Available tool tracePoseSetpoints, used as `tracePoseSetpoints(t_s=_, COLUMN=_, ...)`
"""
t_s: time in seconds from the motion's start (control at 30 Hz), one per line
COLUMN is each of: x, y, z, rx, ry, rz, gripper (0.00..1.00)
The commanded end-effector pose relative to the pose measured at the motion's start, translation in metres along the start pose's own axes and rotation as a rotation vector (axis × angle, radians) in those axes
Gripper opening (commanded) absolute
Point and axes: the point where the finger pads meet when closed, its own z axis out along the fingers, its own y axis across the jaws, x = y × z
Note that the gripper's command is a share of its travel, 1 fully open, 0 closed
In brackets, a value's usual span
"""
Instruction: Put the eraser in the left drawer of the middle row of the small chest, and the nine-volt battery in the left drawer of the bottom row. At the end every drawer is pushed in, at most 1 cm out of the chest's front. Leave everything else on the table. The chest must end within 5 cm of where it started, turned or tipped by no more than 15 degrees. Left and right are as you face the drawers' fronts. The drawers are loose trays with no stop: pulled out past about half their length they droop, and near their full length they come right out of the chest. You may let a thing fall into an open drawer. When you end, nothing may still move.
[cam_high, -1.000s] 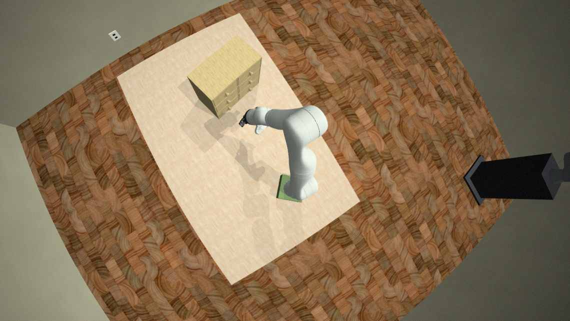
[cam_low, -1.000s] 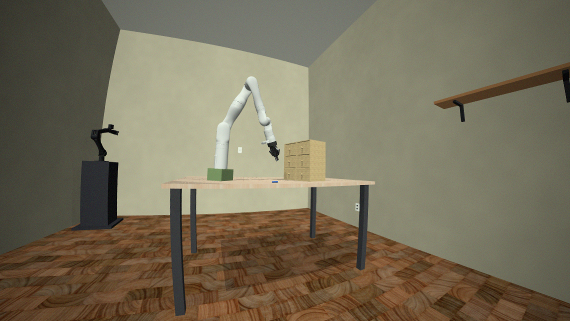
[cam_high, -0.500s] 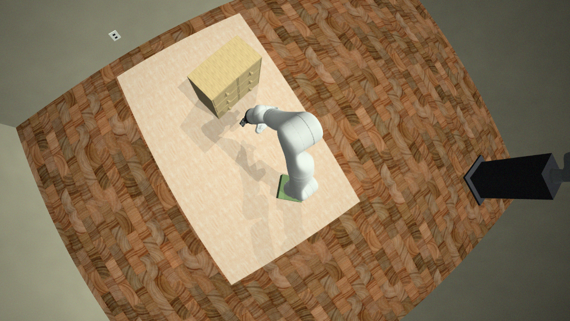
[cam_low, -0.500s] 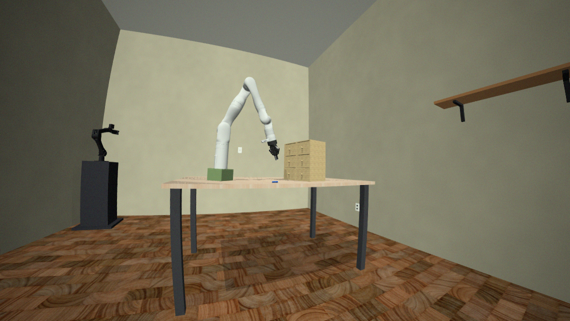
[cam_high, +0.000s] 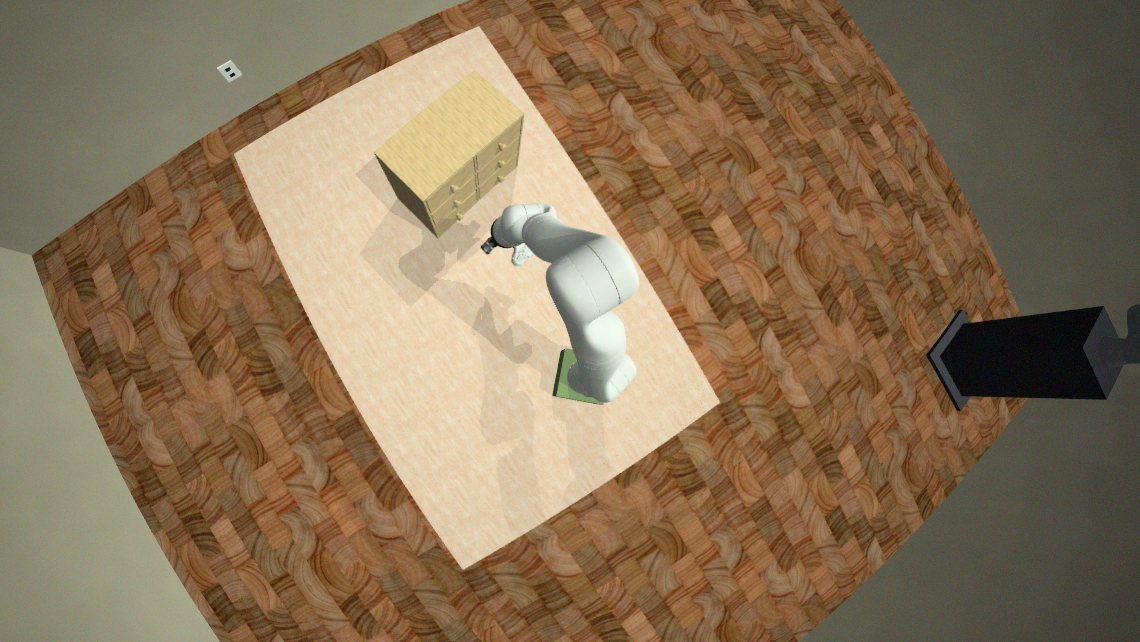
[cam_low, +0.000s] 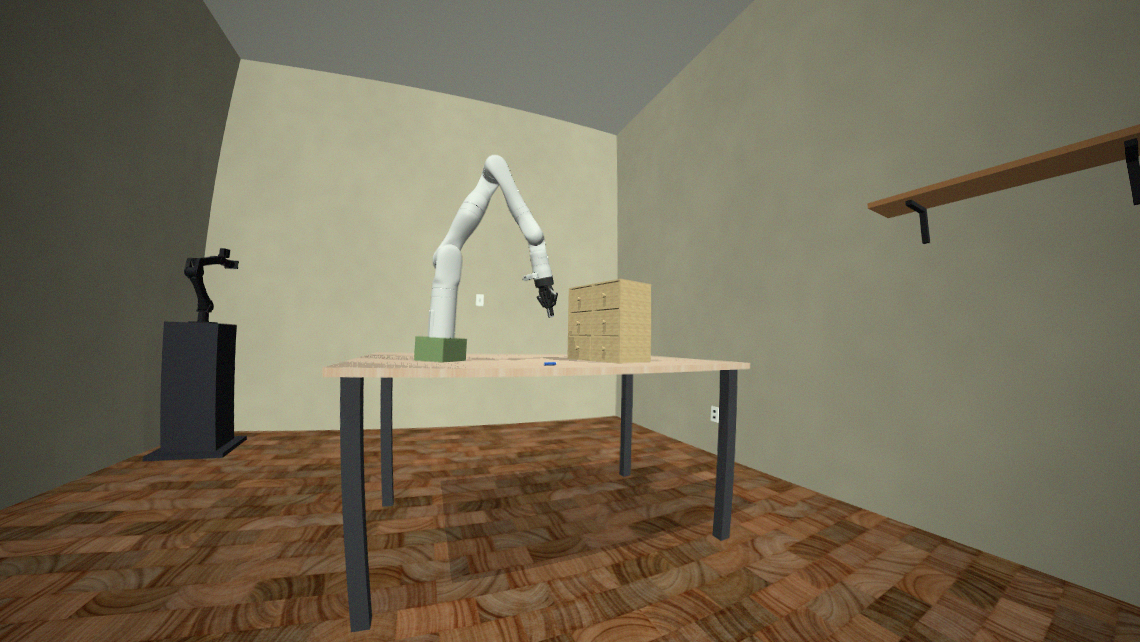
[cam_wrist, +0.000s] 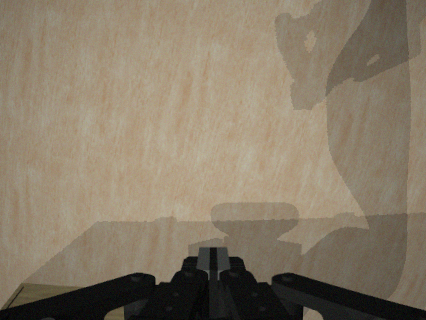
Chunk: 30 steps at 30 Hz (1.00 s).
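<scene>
Eraser and nine-volt battery: not made out with certainty in any view. Only a small blue item (cam_low: 549, 362) on the bench (cam_low: 494, 368) in the exterior view, just in front of the small chest (cam_low: 609, 320), too small to identify.

Small chest (cam_high: 446, 131) standing upright toward the 11 o'clock end of the bench (cam_high: 335, 319) in the top view, drawer fronts facing roughly 4 o'clock. Two columns by three rows of drawers, all fronts looking flush with the chest face, none visibly pulled out.

Gripper (cam_high: 487, 245) just off the chest's front at its 5 o'clock side, near but apart from the drawer faces. In the exterior view, gripper (cam_low: 547, 304) hanging above the bench at about top-row height, tilted down, fingertips toward the bench, to the 9 o'clock side of the chest. Closed fully, nothing between the fingers. In the wrist view, gripper (cam_wrist: 213, 260) with pads pressed together, bare bench surface and arm shadows beyond, a sliver of chest-coloured wood at the lower left corner.

Arm bent high at the elbow, rising from a green base block (cam_low: 458, 350) near the 5 o'clock part of the bench.
</scene>
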Motion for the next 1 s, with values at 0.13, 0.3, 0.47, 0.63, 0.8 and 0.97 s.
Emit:
tracePoseSetpoints(t_s=0.13, x=-0.003, y=0.007, z=-0.007, rx=-0.002, ry=0.02, rz=-0.018, gripper=0.0)
tracePoseSetpoints(t_s=0.3, x=0.0, y=0.007, z=-0.014, rx=-0.002, ry=0.058, rz=-0.018, gripper=0.0)
tracePoseSetpoints(t_s=0.47, x=0.003, y=0.007, z=-0.022, rx=-0.001, ry=0.096, rz=-0.018, gripper=0.0)
tracePoseSetpoints(t_s=0.63, x=0.005, y=0.007, z=-0.026, rx=-0.001, ry=0.117, rz=-0.018, gripper=0.0)
tracePoseSetpoints(t_s=0.8, x=0.008, y=0.007, z=-0.032, rx=-0.001, ry=0.15, rz=-0.018, gripper=0.0)
tracePoseSetpoints(t_s=0.97, x=0.01, y=0.006, z=-0.038, rx=0.0, ry=0.18, rz=-0.018, gripper=0.0)
